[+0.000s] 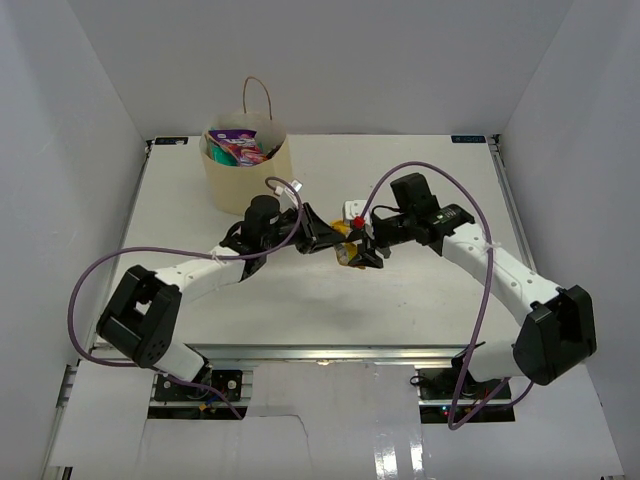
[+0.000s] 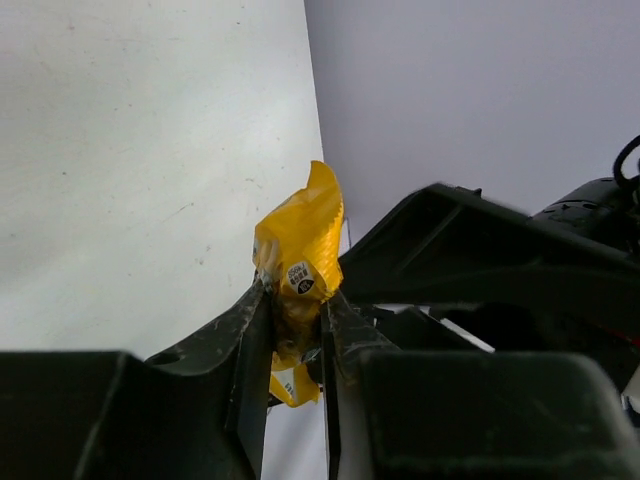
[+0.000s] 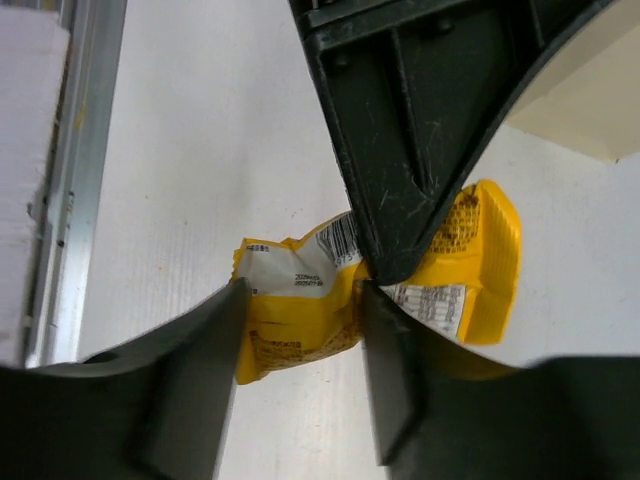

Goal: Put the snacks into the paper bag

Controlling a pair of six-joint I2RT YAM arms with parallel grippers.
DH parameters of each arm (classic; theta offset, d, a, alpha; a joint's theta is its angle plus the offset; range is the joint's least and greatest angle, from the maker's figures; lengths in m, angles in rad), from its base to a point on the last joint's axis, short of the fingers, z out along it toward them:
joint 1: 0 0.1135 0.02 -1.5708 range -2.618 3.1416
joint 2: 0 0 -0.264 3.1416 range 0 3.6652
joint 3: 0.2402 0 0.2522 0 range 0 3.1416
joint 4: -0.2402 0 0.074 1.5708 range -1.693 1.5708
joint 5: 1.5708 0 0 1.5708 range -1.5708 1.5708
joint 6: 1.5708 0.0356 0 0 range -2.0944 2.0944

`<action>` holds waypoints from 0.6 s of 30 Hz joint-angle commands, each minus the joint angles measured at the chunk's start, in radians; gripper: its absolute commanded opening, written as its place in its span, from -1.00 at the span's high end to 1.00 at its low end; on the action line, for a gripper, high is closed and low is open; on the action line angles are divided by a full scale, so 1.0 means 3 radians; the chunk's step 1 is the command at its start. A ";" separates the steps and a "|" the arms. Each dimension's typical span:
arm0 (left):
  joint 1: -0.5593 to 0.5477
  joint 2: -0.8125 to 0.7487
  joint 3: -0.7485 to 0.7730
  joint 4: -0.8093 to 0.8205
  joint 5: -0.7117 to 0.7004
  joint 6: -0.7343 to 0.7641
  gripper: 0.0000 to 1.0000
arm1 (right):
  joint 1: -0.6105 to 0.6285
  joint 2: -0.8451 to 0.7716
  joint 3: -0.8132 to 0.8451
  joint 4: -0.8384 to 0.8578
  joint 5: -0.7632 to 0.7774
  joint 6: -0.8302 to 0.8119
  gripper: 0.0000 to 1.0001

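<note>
The small yellow bar (image 1: 345, 250) hangs above the table's middle, held by my left gripper alone. My left gripper (image 1: 332, 240) is shut on its middle; the left wrist view shows the jaws (image 2: 297, 300) pinching the crumpled yellow wrapper (image 2: 302, 235). My right gripper (image 1: 362, 252) is letting go of one end of it; in the right wrist view its gripper (image 3: 300, 295) has a finger at each side of the bar (image 3: 480, 240), with the left gripper's finger (image 3: 400, 150) coming in from above. The paper bag (image 1: 245, 190) stands upright at the back left, with pink, teal and purple packets (image 1: 238, 148) inside.
A small white block with a red knob (image 1: 355, 212) sits on the right gripper. The bag's cream wall shows at the upper right of the right wrist view (image 3: 590, 110). White walls enclose the table on three sides.
</note>
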 commanded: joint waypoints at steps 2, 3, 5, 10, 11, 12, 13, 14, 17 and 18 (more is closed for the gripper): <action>0.0187 -0.0218 0.0231 -0.0245 -0.0063 0.0359 1.00 | -0.0157 -0.0195 0.0088 0.0223 0.0109 0.0418 -0.43; 0.0244 -0.0254 0.0313 -0.0601 -0.0129 0.0482 1.00 | -0.0234 -0.0220 0.0109 0.0218 0.0105 0.0530 -0.55; 0.0422 -0.0331 0.0660 -0.0991 -0.0283 0.0855 1.00 | -0.0494 -0.0292 0.0170 0.0233 0.0034 0.0628 -0.80; 0.0821 -0.0270 0.1570 -0.1892 -0.0595 0.1336 1.00 | -0.0869 -0.0501 0.0160 0.0233 0.0043 0.0721 -0.80; 0.0863 -0.0194 0.1749 -0.2090 -0.0671 0.1433 1.00 | -0.0884 -0.0542 0.0059 0.0258 0.0109 0.0731 -0.80; 0.0889 -0.0147 0.2095 -0.2168 -0.0829 0.1475 1.00 | -0.0890 -0.0593 -0.0018 0.0400 0.0216 0.0771 -0.80; 0.0919 -0.0101 0.2266 -0.2250 -0.0927 0.1506 1.00 | -0.0890 -0.0690 -0.0105 0.0513 0.0334 0.0928 -0.80; 0.0950 0.0016 0.2445 -0.2458 -0.1044 0.1526 1.00 | -0.0895 -0.0731 -0.0288 0.0651 0.0649 0.1062 -0.80; 0.1001 0.0292 0.3074 -0.2822 -0.1581 0.1516 1.00 | -0.0936 -0.0783 -0.0418 0.0862 0.1105 0.1399 -0.80; 0.1006 0.0354 0.3192 -0.2879 -0.1709 0.1501 1.00 | -0.0956 -0.0788 -0.0448 0.0847 0.1112 0.1421 -0.80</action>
